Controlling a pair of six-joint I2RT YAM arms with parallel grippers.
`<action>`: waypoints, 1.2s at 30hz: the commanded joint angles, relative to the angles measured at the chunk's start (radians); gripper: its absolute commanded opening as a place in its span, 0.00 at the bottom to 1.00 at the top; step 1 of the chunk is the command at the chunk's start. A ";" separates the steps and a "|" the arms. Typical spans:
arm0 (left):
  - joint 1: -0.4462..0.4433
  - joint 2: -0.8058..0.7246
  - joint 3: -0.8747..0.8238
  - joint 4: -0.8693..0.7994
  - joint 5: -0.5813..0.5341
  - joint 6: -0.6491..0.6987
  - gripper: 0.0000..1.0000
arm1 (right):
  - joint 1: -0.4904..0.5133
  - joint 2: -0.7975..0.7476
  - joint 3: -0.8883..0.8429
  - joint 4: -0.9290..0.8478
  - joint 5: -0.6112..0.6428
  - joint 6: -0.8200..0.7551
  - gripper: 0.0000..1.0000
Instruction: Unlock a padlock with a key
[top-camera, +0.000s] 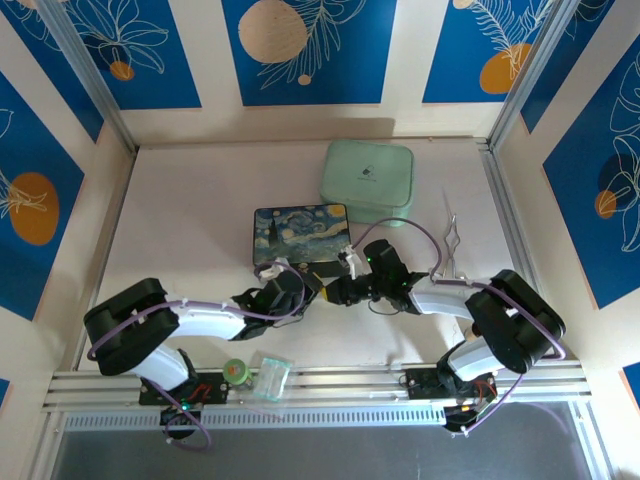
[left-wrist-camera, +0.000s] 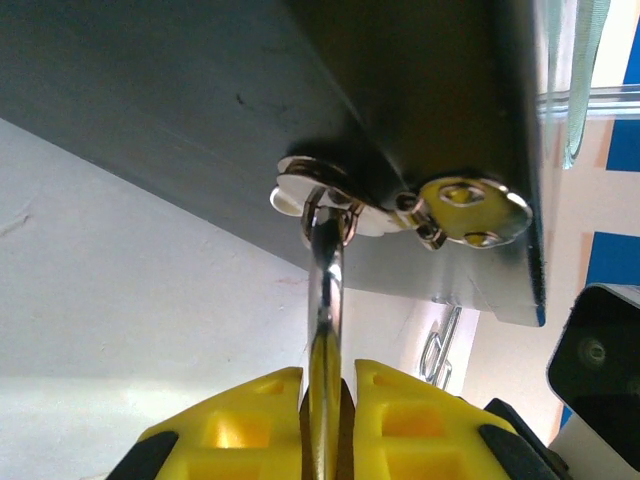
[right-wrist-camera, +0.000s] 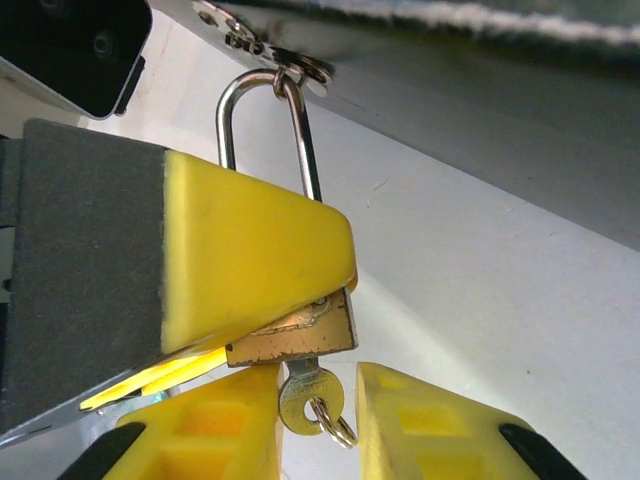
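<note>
The brass padlock (right-wrist-camera: 296, 337) hangs by its silvery shackle (right-wrist-camera: 262, 130) from the latch ring (right-wrist-camera: 295, 68) of the painted box (top-camera: 300, 232). My left gripper (left-wrist-camera: 328, 400) is shut on the padlock; its yellow finger (right-wrist-camera: 250, 250) covers most of the body. Seen edge-on in the left wrist view, the shackle (left-wrist-camera: 325, 270) rises to the latch (left-wrist-camera: 320, 200). The silvery key (right-wrist-camera: 308, 392) sits in the keyhole under the padlock, with a small ring on its head. My right gripper (right-wrist-camera: 315, 385) is open around the key head. The two grippers meet in front of the box, left gripper (top-camera: 305, 290) and right gripper (top-camera: 340, 290).
A mint-green case (top-camera: 367, 180) stands behind the box. A long bent wire (top-camera: 450, 240) lies to the right, and the bent wire (left-wrist-camera: 440, 345) also shows past the box corner. A small bottle (top-camera: 235, 372) and a clear cup (top-camera: 272, 378) sit on the front rail.
</note>
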 joint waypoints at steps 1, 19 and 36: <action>-0.006 -0.005 -0.018 0.042 0.053 0.006 0.00 | -0.041 0.027 -0.012 -0.014 0.097 0.038 0.24; -0.006 -0.001 -0.030 0.067 0.054 -0.003 0.00 | -0.069 0.044 -0.016 0.007 0.084 0.174 0.29; -0.006 0.000 -0.035 0.062 0.044 -0.004 0.00 | -0.053 0.020 -0.035 0.028 0.079 0.159 0.38</action>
